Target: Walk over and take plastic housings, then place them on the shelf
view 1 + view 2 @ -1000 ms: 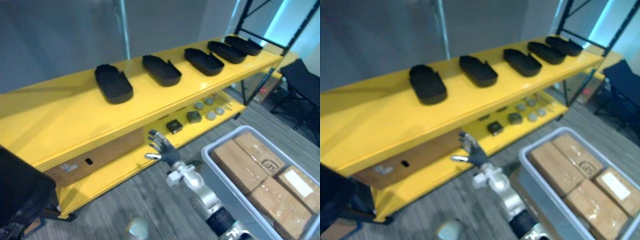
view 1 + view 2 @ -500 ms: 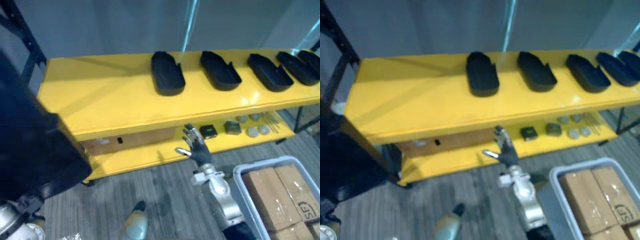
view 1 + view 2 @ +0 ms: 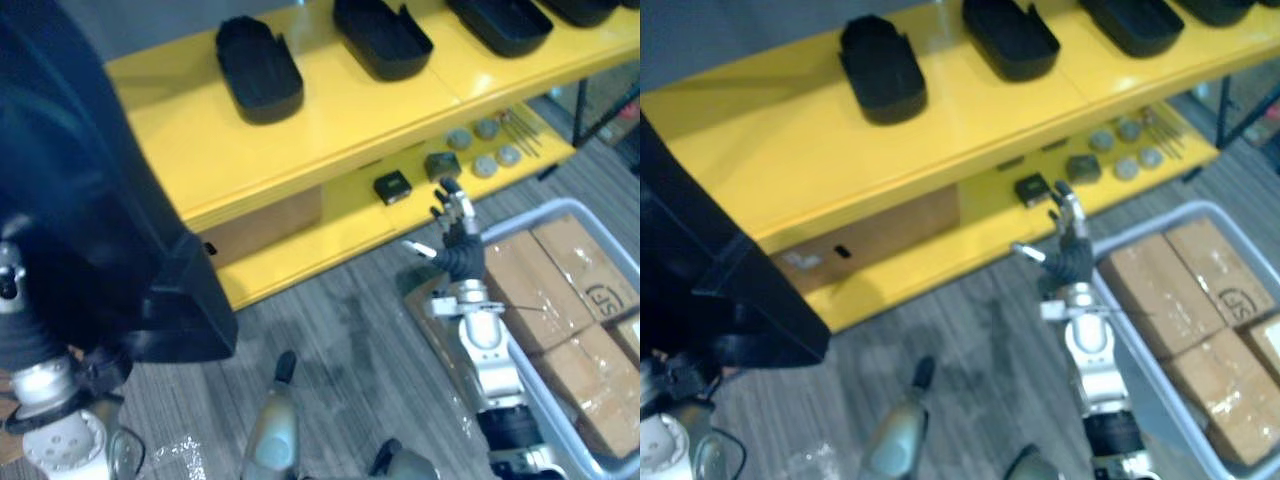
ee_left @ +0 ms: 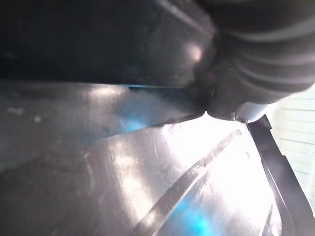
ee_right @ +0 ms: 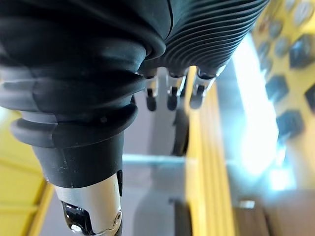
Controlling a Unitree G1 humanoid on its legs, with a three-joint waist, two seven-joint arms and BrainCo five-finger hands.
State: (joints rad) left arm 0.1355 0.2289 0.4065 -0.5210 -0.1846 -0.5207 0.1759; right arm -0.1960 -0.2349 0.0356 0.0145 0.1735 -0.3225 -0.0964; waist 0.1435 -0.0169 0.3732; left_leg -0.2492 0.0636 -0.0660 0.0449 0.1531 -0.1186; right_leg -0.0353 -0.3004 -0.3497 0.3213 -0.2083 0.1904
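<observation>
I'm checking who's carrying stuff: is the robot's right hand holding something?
No, the right hand holds nothing; its fingers are straight and spread before the yellow shelf.

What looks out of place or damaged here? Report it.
Nothing stands out. The black housings lie in a row on the yellow shelf. The cardboard boxes sit packed in the grey bin. The right hand is open and empty.
</observation>
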